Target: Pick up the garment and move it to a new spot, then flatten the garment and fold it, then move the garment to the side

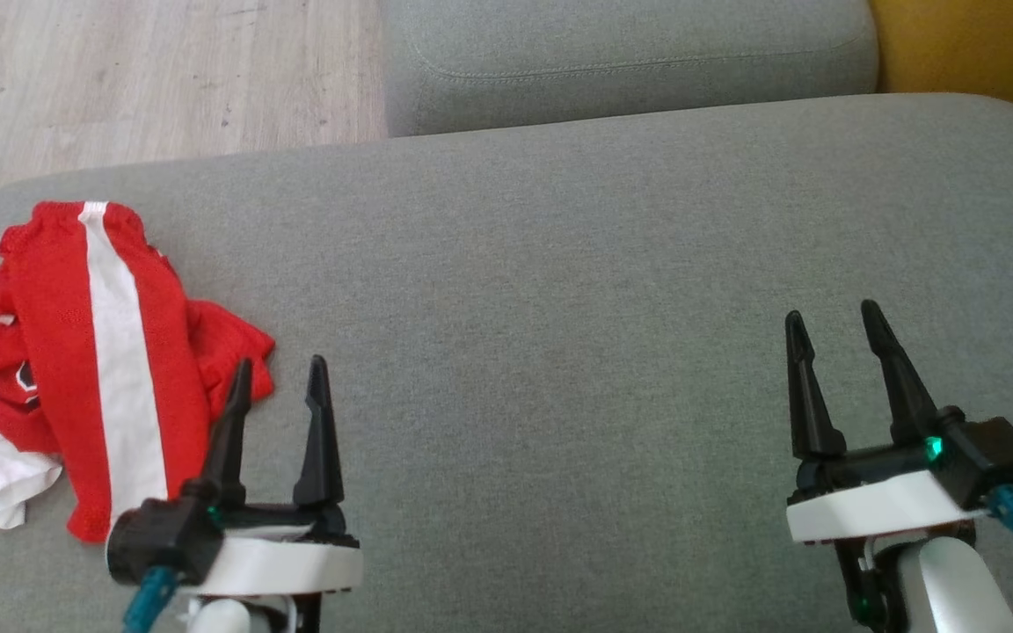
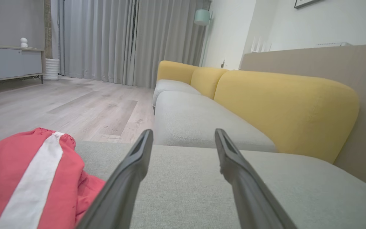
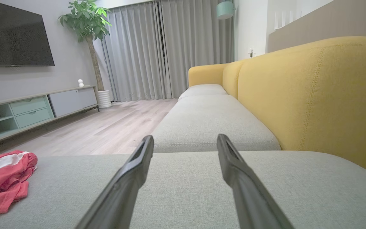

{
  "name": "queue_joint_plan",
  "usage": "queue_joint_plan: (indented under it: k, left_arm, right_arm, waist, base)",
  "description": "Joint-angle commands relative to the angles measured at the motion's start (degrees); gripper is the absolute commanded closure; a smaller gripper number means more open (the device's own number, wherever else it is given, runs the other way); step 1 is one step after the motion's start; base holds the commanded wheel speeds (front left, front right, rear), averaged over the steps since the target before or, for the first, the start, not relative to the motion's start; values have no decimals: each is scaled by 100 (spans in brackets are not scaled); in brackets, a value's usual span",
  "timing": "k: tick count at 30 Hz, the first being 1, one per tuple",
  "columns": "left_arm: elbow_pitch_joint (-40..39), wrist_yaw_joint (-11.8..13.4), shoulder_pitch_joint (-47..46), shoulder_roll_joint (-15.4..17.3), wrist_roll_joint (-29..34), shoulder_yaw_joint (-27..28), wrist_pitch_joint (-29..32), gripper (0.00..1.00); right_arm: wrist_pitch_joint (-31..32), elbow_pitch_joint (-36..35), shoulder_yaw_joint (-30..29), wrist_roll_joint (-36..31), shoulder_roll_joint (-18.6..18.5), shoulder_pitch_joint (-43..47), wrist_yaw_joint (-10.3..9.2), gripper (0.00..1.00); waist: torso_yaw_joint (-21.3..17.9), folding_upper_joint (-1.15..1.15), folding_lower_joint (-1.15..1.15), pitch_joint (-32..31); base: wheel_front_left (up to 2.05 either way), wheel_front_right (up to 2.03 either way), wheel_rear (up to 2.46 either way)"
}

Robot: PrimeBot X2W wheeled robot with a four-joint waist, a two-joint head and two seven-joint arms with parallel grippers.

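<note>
- Currently the garment (image 1: 45, 343), red mesh with a white stripe, lies in a long strip over crumpled cloth at the left end of the grey seat cushion (image 1: 559, 308), close to the cushion's left edge, with 1 white hem poking out at its near side.
- The left gripper (image 1: 282, 365) sits just beside the garment's right edge with its 2 fingers spread wide and nothing between them; whether the nearer finger touches the cloth I cannot tell.
- The right gripper (image 1: 830, 309) hangs well apart from the garment, over the right part of the cushion, its claw equally wide and empty.
- The step in hand looks like the first pick-up. It would go best if the left arm shifts left and drops onto a raised fold, so the fingers close on a thick bunch, not 1 thin layer of mesh.
- Lifting high enough to clear the trailing hem should stop the cloth dragging on the soft cushion.
- The bare middle of the cushion looks like a good new spot, within reach of both arms for flattening.
- Beyond it sit a 2nd grey cushion (image 1: 630, 70), a yellow backrest (image 3: 313, 95), pale wooden floor (image 1: 146, 79), grey curtains (image 3: 157, 51), a low cabinet (image 3: 27, 108), a wall screen (image 3: 11, 35) and a potted plant (image 3: 89, 19).
</note>
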Motion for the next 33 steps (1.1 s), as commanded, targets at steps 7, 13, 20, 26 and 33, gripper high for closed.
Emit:
queue_joint_plan:
  k: [7,13,20,26,33]
  left_arm:
    - [-121,-454,-64,-92,-315,504,-180,0]
    - [38,-508,-13,-92,-293,450,-265,0]
    - [498,-530,-3,-92,-297,319,-280,0]
    - [563,-508,-35,-92,-291,303,-280,0]
    - [527,-497,-21,-92,-280,317,-280,0]
  right_arm:
    - [-189,-69,119,890,-51,-99,42,0]
    - [-273,203,137,1223,-53,-75,44,0]
    - [-289,575,248,1543,-53,-119,44,0]
    - [-289,633,252,1591,-53,-152,44,0]
    - [-289,668,302,1612,-53,-139,44,0]
  waist:
    - [-22,0,0,-23]
    - [-59,0,0,-56]
    - [-87,0,0,-123]
    - [-80,0,0,-162]
    - [-21,0,0,-211]
  base:
    - [0,0,0]
    - [0,0,0]
    - [0,0,0]
    - [0,0,0]
    - [0,0,0]
